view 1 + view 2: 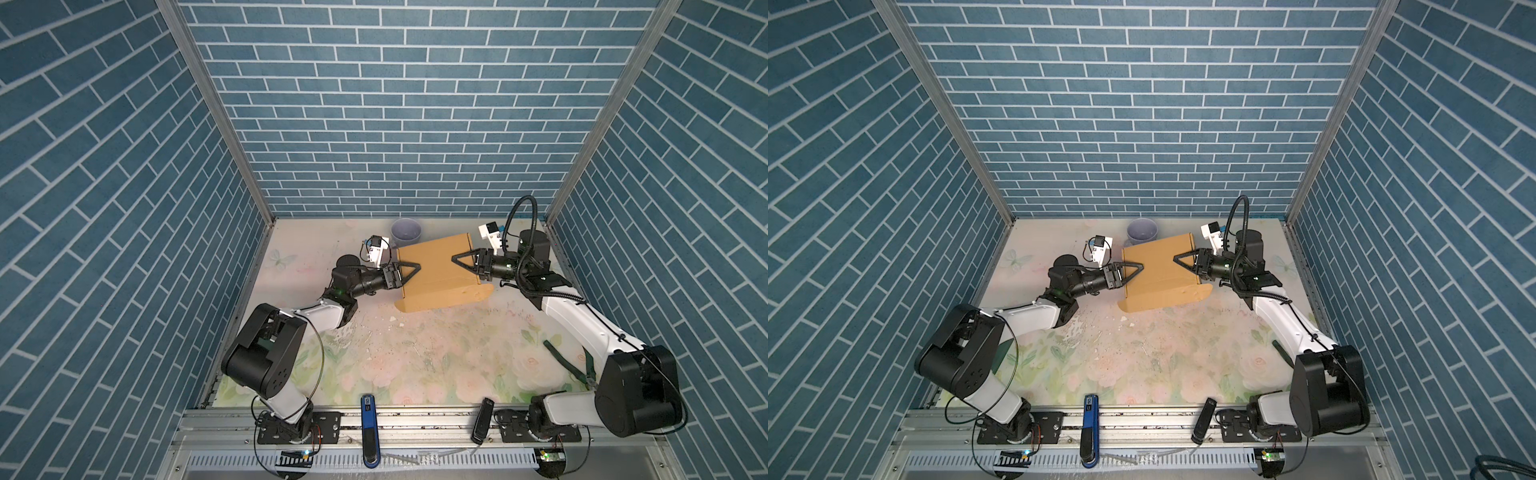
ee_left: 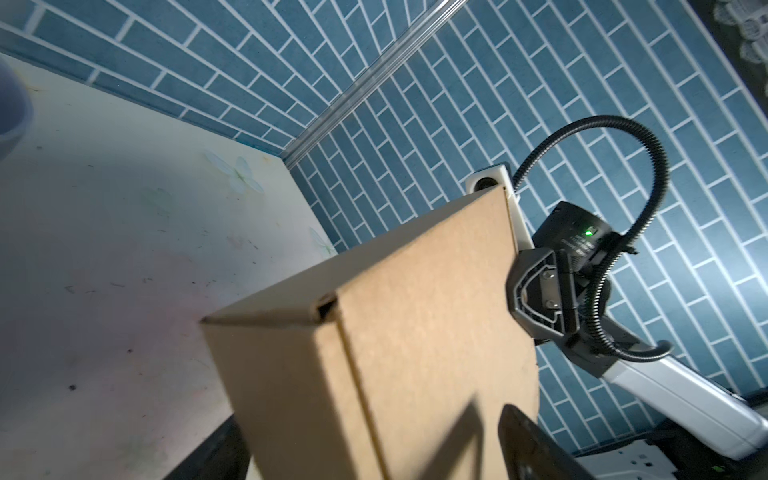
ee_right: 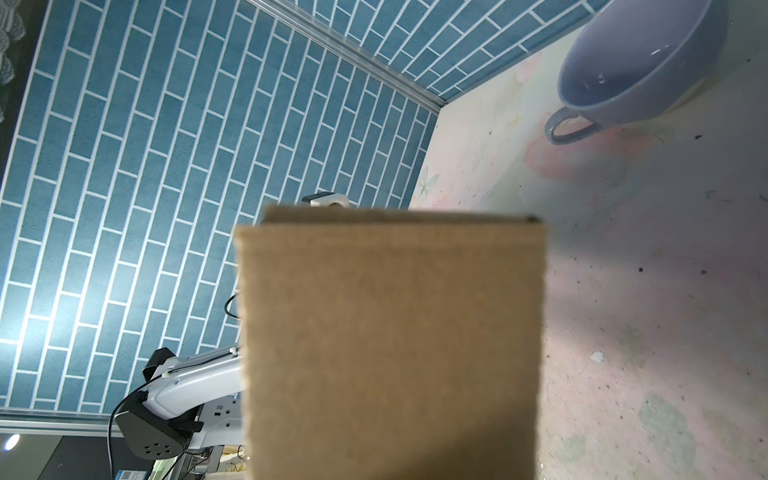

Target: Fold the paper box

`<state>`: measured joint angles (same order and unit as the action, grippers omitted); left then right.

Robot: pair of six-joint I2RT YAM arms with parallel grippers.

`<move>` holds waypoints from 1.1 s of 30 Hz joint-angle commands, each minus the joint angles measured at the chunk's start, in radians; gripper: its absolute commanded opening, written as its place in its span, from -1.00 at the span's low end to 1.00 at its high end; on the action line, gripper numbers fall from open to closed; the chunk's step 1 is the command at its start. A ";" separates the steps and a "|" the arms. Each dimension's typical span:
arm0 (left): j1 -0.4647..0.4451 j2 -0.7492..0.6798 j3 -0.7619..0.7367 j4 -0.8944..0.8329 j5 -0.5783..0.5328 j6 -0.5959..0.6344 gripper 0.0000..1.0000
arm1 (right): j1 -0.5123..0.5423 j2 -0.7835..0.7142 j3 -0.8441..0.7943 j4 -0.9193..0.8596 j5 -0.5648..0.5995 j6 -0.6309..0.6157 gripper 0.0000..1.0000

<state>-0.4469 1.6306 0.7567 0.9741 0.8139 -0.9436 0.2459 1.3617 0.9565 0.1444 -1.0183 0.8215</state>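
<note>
Top views | left pincer (image 1: 409, 272) wide, straddling paper box (image 1: 436, 286) end | right pincer (image 1: 461, 262) clamps opposite edge | mug (image 1: 405, 230) just behind

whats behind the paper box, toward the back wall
A blue-grey cup stands on the table just behind the paper box. The box's far edge covers the cup's lower edge in both top views.
</note>
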 commanded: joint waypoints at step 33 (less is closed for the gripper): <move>-0.078 0.062 0.145 0.239 0.100 -0.182 0.24 | -0.037 0.017 -0.006 0.112 -0.029 0.019 -0.55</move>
<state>-0.4889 1.6909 0.8425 1.1389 0.8516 -1.1522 0.2039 1.3598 0.9546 0.2848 -1.1000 0.8558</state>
